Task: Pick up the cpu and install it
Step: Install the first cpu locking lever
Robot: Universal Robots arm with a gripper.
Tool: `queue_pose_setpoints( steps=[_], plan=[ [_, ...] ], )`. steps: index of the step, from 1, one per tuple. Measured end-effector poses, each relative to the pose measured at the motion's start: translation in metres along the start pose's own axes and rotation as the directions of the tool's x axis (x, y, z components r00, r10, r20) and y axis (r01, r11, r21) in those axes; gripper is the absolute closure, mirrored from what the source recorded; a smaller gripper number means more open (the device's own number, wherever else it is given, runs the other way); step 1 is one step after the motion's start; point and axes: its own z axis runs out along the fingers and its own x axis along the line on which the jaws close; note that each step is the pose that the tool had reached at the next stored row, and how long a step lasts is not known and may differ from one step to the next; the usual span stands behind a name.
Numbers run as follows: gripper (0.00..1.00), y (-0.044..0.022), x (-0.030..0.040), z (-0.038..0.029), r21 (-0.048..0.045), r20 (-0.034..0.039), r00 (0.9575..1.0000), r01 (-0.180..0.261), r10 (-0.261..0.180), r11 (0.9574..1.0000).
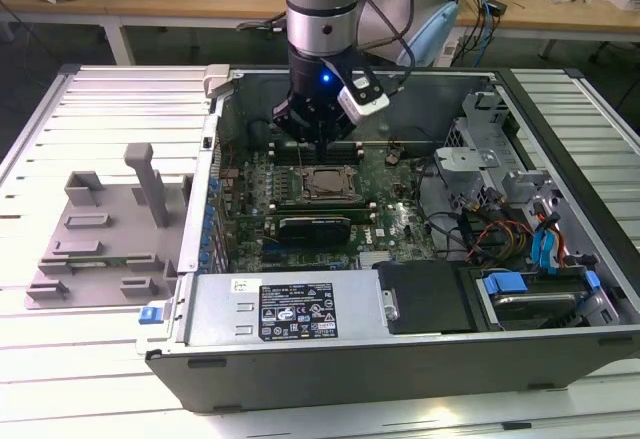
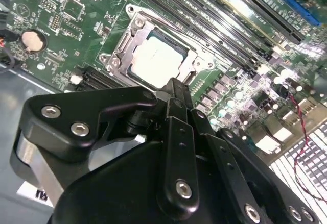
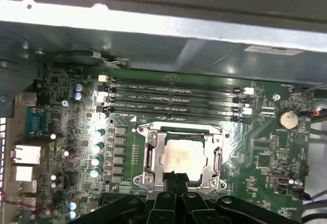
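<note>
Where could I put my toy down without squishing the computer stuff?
The ribbed white table is bare behind the grey fixture blocks and along the case's front. Inside is crowded: end effector over the cpu, cables everywhere.

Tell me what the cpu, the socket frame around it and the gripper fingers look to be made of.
The cpu: a matte, pale silvery top that spreads light softly, so probably a metal lid.
The socket frame: bright bare metal, likely steel, with sharp glints and screw heads.
The gripper fingers: matte black, with silver bolts; whether coated metal or hard plastic stays open.
</note>
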Motion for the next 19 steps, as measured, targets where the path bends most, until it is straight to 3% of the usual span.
queue_pose_setpoints(
  steps=[3, 8, 10, 13, 15, 17, 18, 19],
  plan=[
    [0.89, 0.0002, 0.0029, -0.0002, 0.0, 0.0002, 1.0, 0.0, 0.0, 1.0],
    [0.89, 0.0014, 0.0194, -0.001, 0.0, 0.0003, 1.0, 0.0, 0.0, 1.0],
    [0.89, 0.0021, 0.0298, -0.0015, 0.0, 0.0003, 1.0, 0.0, 0.0, 1.0],
    [0.89, 0.0025, 0.0343, -0.0018, -0.0007, 0.0002, 1.0, 0.0, 0.0, 1.0],
    [0.89, 0.0025, 0.0353, -0.0019, -0.0138, 0.0011, 1.0, -0.001, 0.001, 0.9999],
    [0.89, 0.0025, 0.037, -0.0019, -0.0371, 0.0027, 1.0, -0.002, 0.002, 0.9993],
    [0.89, 0.0025, 0.0386, -0.002, -0.0682, 0.0049, 1.0, -0.003, 0.004, 0.9977],
    [0.89, 0.0025, 0.0395, -0.002, -0.0834, 0.0059, 1.0, -0.004, 0.005, 0.9965]
  ],
)
